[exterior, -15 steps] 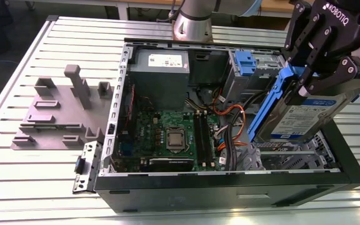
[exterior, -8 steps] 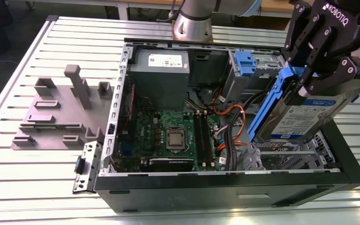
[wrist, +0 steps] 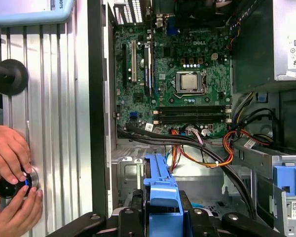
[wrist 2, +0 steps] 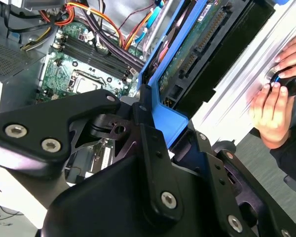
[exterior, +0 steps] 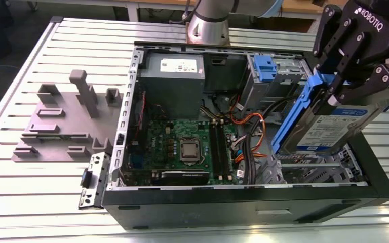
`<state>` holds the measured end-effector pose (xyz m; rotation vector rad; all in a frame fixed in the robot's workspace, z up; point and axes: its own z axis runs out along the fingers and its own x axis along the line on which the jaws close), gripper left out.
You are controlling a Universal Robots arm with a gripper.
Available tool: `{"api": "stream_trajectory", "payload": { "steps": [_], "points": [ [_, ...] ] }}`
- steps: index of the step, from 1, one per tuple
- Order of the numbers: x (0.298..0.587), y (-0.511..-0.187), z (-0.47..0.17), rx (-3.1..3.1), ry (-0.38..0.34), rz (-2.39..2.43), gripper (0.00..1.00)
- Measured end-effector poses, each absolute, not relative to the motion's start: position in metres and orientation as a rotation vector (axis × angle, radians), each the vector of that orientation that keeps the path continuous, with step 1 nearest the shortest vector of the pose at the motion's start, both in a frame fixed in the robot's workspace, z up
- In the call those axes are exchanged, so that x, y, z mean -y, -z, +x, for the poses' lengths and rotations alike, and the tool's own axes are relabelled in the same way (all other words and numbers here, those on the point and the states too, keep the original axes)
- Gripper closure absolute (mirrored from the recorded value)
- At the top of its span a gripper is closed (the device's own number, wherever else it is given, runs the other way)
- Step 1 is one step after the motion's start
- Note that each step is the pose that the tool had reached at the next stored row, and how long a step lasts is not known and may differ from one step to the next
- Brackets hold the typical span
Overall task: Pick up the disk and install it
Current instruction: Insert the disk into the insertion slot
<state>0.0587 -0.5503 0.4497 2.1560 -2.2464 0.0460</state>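
Note:
The disk (exterior: 338,129) is a silver hard drive with a white-and-blue label and blue side rails (exterior: 301,112). It hangs tilted over the drive bay end of the open computer case (exterior: 248,195), at the exterior view's right. My black gripper (exterior: 334,92) is shut on its upper blue end. The second wrist view looks along the disk (wrist 2: 197,44), showing its green circuit-board underside and connector, with my gripper (wrist 2: 149,116) clamped on the blue rail (wrist 2: 164,114). The blue rail (wrist: 160,185) also rises from my gripper (wrist: 160,217) in the first wrist view, above the bay floor.
Inside the case lie the green motherboard (exterior: 188,147), a grey power supply box (exterior: 174,81), loose cables (exterior: 248,124) and a tall blue clip (exterior: 265,68) at the drive cage. A grey fixture (exterior: 66,121) stands on the slatted table. A person's hands (wrist: 10,163) hold a black knob beside the case.

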Motion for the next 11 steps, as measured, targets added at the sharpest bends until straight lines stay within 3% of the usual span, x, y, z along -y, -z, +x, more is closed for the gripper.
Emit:
{"api": "stream_trajectory", "payload": {
  "steps": [11],
  "points": [
    [0.5517, -0.4473, 0.0672, 2.238, -0.043, 2.167, 0.64]
  ]
}}
